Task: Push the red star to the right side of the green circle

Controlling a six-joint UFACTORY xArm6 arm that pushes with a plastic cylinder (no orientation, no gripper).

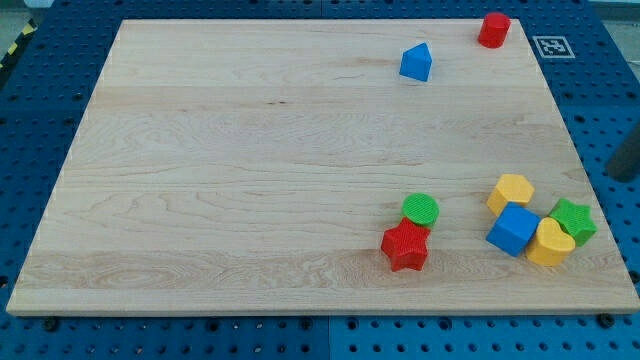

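The red star point(405, 246) lies near the board's bottom edge, right of centre. The green circle point(421, 209) sits just above it and slightly to the right, touching it. A dark rod shows at the view's right edge, off the wooden board, over the blue pegboard. My tip point(614, 173) is far to the right of both blocks and a little higher in the view, touching no block.
A cluster lies to the right of the green circle: a yellow hexagon point(511, 191), a blue cube point(513, 230), a yellow heart point(550, 242) and a green star point(573, 220). A blue triangular block point(416, 62) and a red cylinder point(494, 30) sit at the top right.
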